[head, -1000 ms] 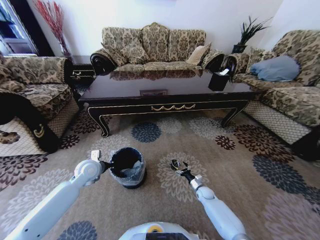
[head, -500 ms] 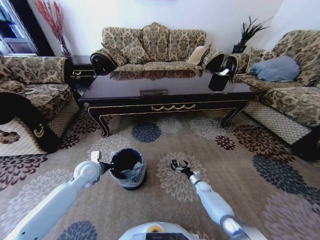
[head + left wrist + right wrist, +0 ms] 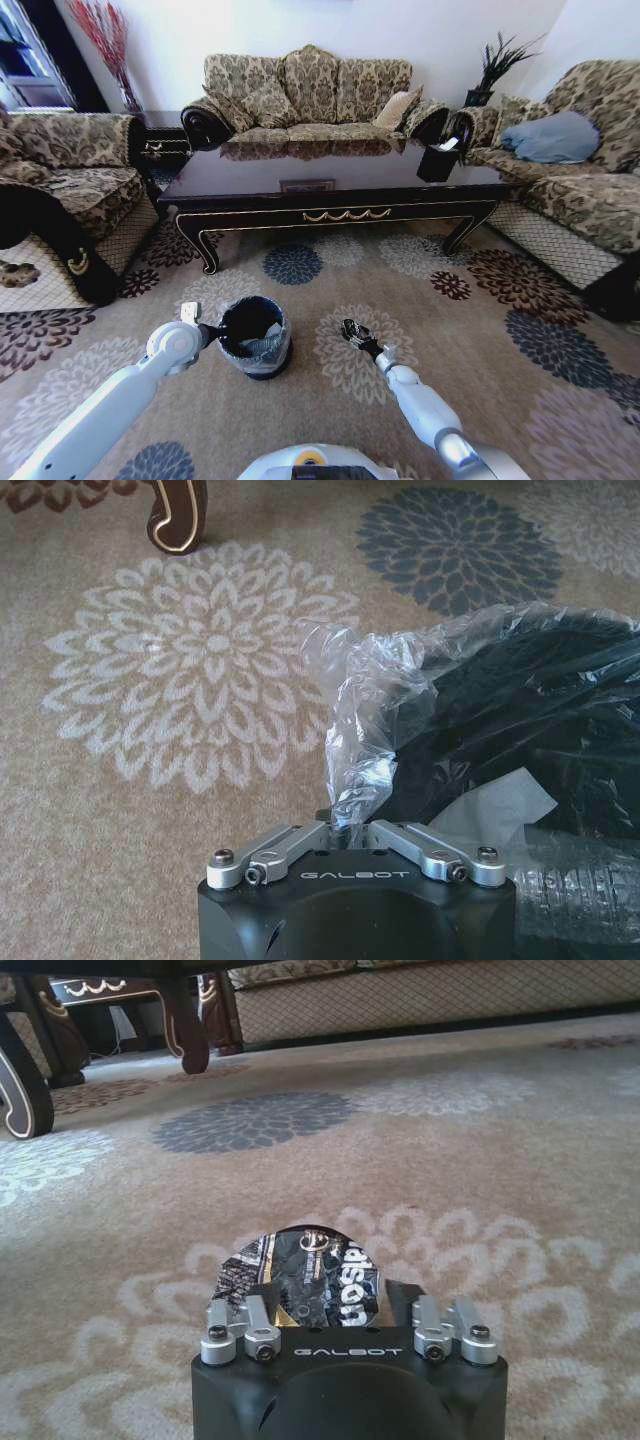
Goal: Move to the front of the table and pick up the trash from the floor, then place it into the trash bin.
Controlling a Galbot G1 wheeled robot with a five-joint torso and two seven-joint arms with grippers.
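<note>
Two tools low, left tool [image 3: 212,331] still pinching trash bin [image 3: 254,336] liner, right tool [image 3: 351,331] lowered, closing on dark round trash [image 3: 298,1276].

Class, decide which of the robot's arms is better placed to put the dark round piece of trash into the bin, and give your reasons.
Right. The right hand is at the dark round piece on the floor, beside the trash bin. The left hand is at the bin's liner.

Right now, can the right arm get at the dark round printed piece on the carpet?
Probably yes: the right gripper sits low right at the dark round printed piece, nothing between them; the black bin stands off to its left.
</note>
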